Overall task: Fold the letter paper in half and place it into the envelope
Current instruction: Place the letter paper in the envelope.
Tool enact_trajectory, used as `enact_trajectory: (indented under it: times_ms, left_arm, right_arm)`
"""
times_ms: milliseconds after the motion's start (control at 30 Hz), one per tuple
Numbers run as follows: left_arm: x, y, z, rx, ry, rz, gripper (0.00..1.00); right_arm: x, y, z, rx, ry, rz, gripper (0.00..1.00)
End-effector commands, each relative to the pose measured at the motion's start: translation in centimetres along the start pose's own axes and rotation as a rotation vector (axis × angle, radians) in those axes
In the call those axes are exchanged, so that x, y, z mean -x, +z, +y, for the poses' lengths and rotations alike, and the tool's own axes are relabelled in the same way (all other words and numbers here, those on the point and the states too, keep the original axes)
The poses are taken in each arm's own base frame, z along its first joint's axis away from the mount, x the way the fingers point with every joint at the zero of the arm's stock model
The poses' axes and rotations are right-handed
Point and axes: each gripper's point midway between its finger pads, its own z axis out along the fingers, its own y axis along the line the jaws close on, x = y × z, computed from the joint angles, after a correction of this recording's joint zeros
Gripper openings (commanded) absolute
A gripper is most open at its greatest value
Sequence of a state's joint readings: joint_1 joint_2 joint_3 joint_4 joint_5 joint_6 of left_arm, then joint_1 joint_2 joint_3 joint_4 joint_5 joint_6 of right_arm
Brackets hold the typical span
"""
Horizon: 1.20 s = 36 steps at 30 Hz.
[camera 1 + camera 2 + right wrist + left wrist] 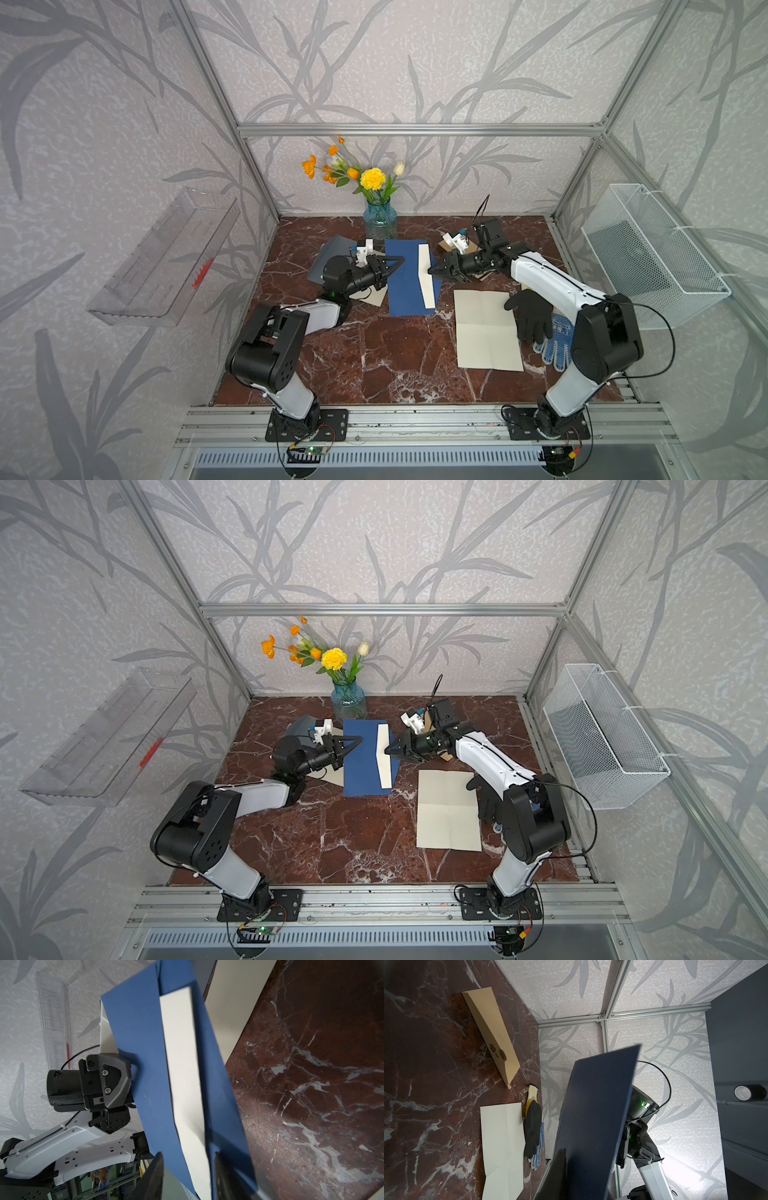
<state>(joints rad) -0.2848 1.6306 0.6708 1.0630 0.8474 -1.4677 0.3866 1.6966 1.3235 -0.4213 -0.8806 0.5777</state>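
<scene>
In both top views, you hold the envelope (pixel 409 291) (pixel 361 771) over the table (pixel 374 365) near the middle of its back edge, just in front of the vase (pixel 380 220). Your left gripper (pixel 398 262) (pixel 355 742) pinches its left edge. Your right gripper (pixel 431 272) (pixel 388 751) meets its right edge, where a strip of the letter (pixel 425 270) (pixel 384 754) sticks out. A bigger creased sheet (pixel 486 328) lies flat toward the table's right edge, touching the gloves (pixel 536 320).

In your left wrist view, the envelope (pixel 591 1126) stands tilted close up, and beyond it lie a tan envelope (pixel 492 1034), the sheet (pixel 502 1147) and the gloves (pixel 533 1126).

In your right wrist view, the left gripper (pixel 127 1080) is clamped on the envelope (pixel 145 1053). The right gripper (pixel 187 1155) has its fingers (pixel 154 1176) apart, one on each side of the letter (pixel 182 1064).
</scene>
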Motion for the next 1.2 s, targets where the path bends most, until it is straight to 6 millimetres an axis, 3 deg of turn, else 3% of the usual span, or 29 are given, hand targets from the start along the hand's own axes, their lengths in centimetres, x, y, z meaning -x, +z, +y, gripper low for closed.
enact_trajectory:
  times_ms: [0,200,400,600,667,733,800,833,1067,1167]
  left_arm:
    - [0.4,0.2,-1.9,-0.064,0.039,0.01,0.17]
    - [0.6,0.3,-2.2,-0.096,0.022,0.003,0.17]
    - [0.6,0.3,-2.4,-0.105,0.014,0.006,0.17]
    - [0.6,0.4,-2.2,-0.104,0.008,0.012,0.2]
    - [0.6,0.5,-2.3,-0.109,0.005,0.012,0.25]
    - [0.7,0.5,-2.2,-0.115,-0.003,0.013,0.37]
    - [0.7,0.5,-2.2,-0.125,-0.011,0.013,0.55]
    - [0.7,0.6,-2.1,-0.129,-0.016,0.014,0.59]
    - [0.6,0.6,-1.8,-0.149,-0.038,0.016,0.61]
    - [0.7,0.5,-2.1,-0.163,-0.038,0.007,0.57]
  right_arm:
    - [0.1,1.1,-0.4,0.031,0.009,0.013,0.4]
    - [0.0,1.7,-0.8,0.045,0.02,0.014,0.38]
    - [0.2,1.6,-0.1,0.083,0.025,-0.004,0.14]
    - [-0.2,1.9,0.3,0.132,0.035,-0.004,0.0]
    - [-0.3,1.4,1.3,0.154,0.015,-0.012,0.0]
    - [-0.5,1.5,1.4,0.158,0.012,-0.008,0.0]
    - [-0.4,1.6,1.7,0.17,0.007,-0.012,0.0]
    - [-0.4,1.7,1.9,0.178,0.006,-0.014,0.0]
    - [0.0,2.4,3.4,0.218,-0.006,-0.015,0.0]
    - [0.1,3.4,2.7,0.223,0.024,-0.008,0.0]
